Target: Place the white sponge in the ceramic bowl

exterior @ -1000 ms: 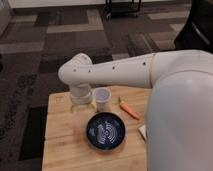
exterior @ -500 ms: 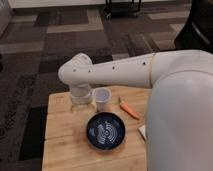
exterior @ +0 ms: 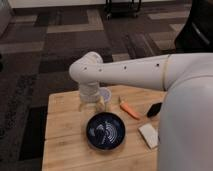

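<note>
- My gripper (exterior: 93,106) hangs high over the back of the wooden table (exterior: 65,125), just behind the ceramic bowl (exterior: 105,131) and well above the height of the translucent cup (exterior: 105,94). The jaws are spread wide and I've got nothing in them.
- The white sponge (exterior: 148,135) isn't anywhere near my hand. It's lying flat on the table to the right of the bowl, close to the rim, with my own big white arm crowding that side of the view.
- So my read is that the job hasn't really started: sponge not picked up, bowl has nothing in it.
- Biggest worry is the cup. I'm high enough to swing sideways over it, but coming down too close could tip it or shove it along the table.
- Next worry: the straight line to the sponge crosses over the bowl. Go too low and I clip the rim and drag it.
- There's also an orange carrot-looking thing (exterior: 130,111) and a small black object (exterior: 154,109) just behind the sponge, easy to nudge or grab by mistake.
- The sponge looks soft and sits near the table's edge, so a sloppy pinch could push it off instead of lifting it.
</note>
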`<action>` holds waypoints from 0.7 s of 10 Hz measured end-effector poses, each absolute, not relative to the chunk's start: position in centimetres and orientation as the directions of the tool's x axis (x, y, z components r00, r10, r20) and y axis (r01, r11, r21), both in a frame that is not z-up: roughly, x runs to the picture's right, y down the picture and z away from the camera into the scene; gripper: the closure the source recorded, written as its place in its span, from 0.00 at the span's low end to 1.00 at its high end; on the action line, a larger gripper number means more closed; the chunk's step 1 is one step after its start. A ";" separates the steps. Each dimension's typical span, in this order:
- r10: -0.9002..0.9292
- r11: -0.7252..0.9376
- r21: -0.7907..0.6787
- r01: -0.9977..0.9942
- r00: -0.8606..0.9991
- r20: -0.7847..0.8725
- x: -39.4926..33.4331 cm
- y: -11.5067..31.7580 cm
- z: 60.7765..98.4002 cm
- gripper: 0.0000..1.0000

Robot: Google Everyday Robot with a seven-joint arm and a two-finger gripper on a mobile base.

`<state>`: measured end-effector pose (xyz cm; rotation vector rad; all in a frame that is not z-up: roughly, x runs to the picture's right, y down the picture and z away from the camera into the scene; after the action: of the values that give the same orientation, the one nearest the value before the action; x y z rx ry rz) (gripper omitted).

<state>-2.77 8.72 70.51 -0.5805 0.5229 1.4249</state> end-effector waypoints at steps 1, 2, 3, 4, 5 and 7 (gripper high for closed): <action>0.752 0.063 -0.059 -0.996 0.086 -0.653 -1.9 8.8 70.4 0.35; 0.742 0.077 -0.050 -0.996 0.091 -0.664 1.1 9.1 70.4 0.35; 0.729 0.082 -0.018 -0.996 0.072 -0.681 6.1 9.5 70.0 0.35; 0.727 0.082 -0.014 -0.997 0.069 -0.683 6.6 9.6 69.9 0.35; 0.726 0.083 -0.013 -0.996 0.069 -0.684 6.9 9.7 69.9 0.35; 0.726 0.083 -0.013 -0.996 0.070 -0.684 6.9 9.7 69.9 0.35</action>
<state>6.89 9.66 69.90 -0.5678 0.5963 1.4063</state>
